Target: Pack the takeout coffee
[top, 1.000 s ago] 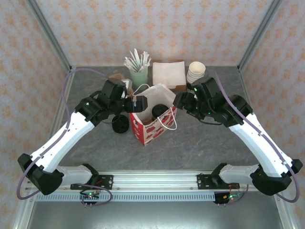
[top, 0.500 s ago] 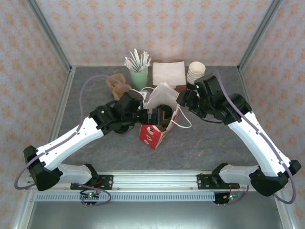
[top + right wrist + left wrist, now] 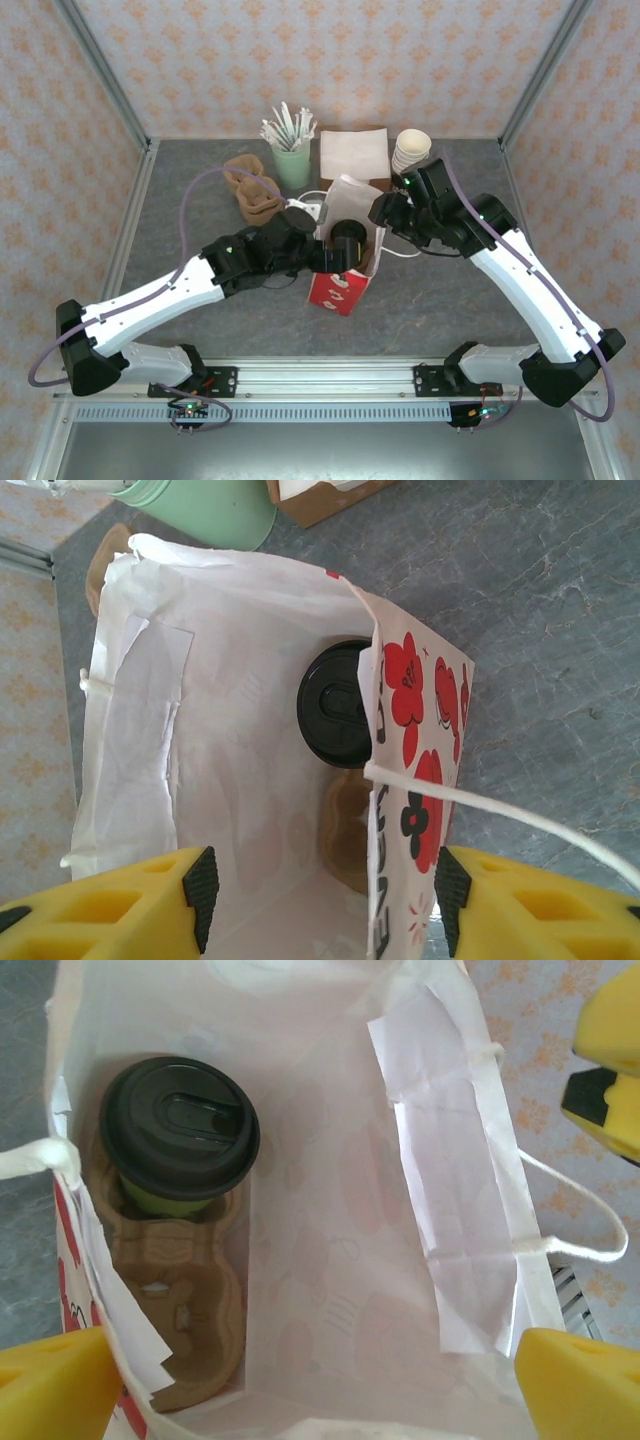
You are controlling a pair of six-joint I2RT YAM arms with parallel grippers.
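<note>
The takeout coffee (image 3: 180, 1125) is pictured lidded and upright in one end of a cardboard carrier (image 3: 175, 1300), at the bottom of a flower-printed paper bag (image 3: 330, 1210) that stands on the bench (image 3: 450, 300) between the two arms.

Trouble is judged likeliest at the bag's thin rim. On the left, a finger drawn carelessly away could catch the paper edge and drag or tip the bag. With the cup seated to one side of the bag, a lean could be enough to send the coffee over. On the right, a white string handle (image 3: 500, 815) is strung across close to one finger, and it could be hooked and the bag pulled along with it.

The left pincer (image 3: 315, 1375) is held at its widest, its yellow tips spread either side of the bag's mouth, with nothing gripped. The right pincer (image 3: 320, 890) is seen partly open above the same mouth. No grip on the paper can be made out, and contact cannot be told.
</note>
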